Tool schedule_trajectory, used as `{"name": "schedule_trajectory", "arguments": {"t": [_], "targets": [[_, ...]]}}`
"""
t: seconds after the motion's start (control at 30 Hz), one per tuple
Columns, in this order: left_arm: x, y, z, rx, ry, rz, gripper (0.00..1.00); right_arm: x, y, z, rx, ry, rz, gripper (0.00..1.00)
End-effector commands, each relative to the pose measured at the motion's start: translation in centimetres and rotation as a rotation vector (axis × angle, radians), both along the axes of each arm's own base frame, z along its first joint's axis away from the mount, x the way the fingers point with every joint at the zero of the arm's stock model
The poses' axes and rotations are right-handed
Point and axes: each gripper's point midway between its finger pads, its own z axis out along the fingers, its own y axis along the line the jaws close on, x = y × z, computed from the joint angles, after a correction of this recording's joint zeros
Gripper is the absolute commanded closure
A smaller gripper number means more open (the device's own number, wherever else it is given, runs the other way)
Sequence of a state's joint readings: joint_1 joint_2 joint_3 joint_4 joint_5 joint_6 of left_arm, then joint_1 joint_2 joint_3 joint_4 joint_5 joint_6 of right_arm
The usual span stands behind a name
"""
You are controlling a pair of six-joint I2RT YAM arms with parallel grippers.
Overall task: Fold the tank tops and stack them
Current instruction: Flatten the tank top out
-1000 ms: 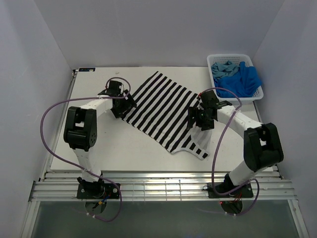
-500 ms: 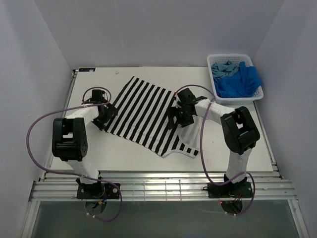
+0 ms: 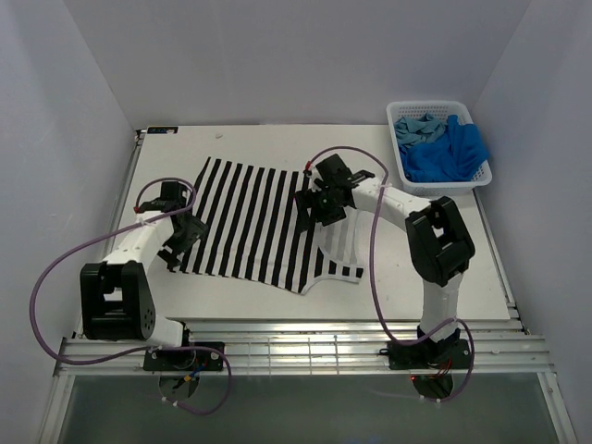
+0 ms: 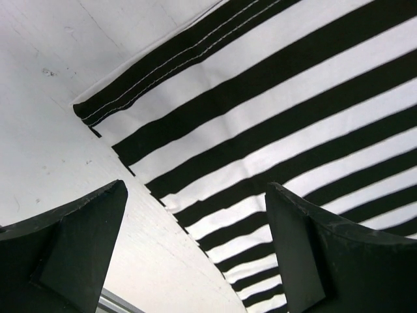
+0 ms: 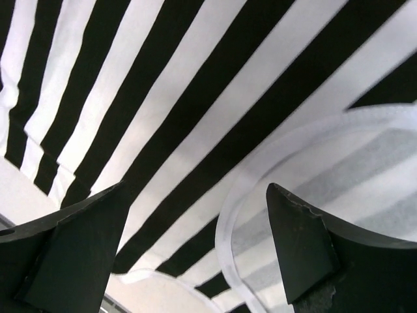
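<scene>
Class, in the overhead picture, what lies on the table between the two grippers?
The striped tank top, spread flat, fills the stretch between the left gripper and the right gripper. The top external view shows this.

No lettering, label, brand mark or number reads anywhere in these views: nothing printed on the striped tank top, nothing legible on the white basket, none on the worktop, and both wrist views show only plain stripes.
</scene>
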State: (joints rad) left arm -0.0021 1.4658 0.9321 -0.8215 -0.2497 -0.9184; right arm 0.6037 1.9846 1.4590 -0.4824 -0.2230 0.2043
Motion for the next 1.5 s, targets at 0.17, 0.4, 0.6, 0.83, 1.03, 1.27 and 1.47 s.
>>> {"name": "schedule_trajectory", "arguments": {"t": [0.17,0.4,0.6,0.83,1.03,1.27,1.47], "targets": [[-0.5,0.1,3.9,0.010,-0.108,-0.029,0.02,-6.8,-3.9,4.9,0.099,-0.040,-0.059,0.10],[0.0,-0.6,4.2,-0.028,-0.126,-0.046,0.02,-14.5,-6.1,1.2,0.106,0.112,-0.080,0.10],[1.7,-1.9,5.3,-0.089,-0.207,-0.093,0.02,-13.0,-6.5,-1.0,0.058,0.106,-0.090,0.10],[2.6,-2.6,5.3,-0.119,-0.208,-0.137,0.02,-9.5,-10.6,-3.5,0.034,0.171,-0.223,0.10],[1.0,-3.2,3.9,-0.154,-0.144,-0.147,0.02,-6.5,-14.9,-3.9,0.042,0.155,-0.342,0.10],[-3.8,-4.9,2.5,-0.255,-0.074,-0.134,0.02,-5.3,-17.1,-0.7,0.054,0.089,-0.338,0.10],[-7.7,-3.6,0.4,-0.197,0.055,-0.038,0.02,-8.6,-13.7,3.2,0.067,-0.040,-0.205,0.10]]}}
